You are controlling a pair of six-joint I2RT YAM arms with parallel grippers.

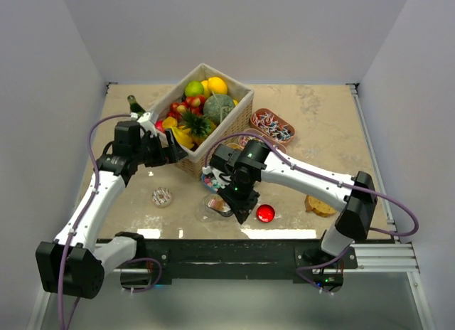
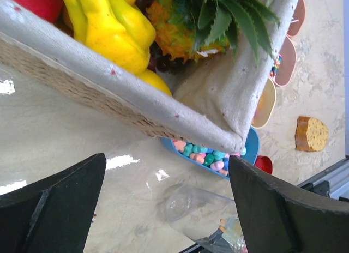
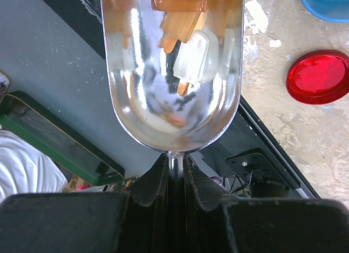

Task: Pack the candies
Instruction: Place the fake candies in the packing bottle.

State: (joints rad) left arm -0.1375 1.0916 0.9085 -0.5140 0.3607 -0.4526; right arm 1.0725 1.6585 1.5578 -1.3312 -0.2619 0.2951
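Candies: pastel pieces in a blue dish on the tabletop, just beside the basket corner; striped wrapped ones in a tray behind.
Right tool: clamped on the handle of a metal scoop, likely so the bowl stays free to carry candies.
Left tool: spread wide, holding nothing.
Unclear: scoop load versus reflections; clear jar cut off by frame edge.
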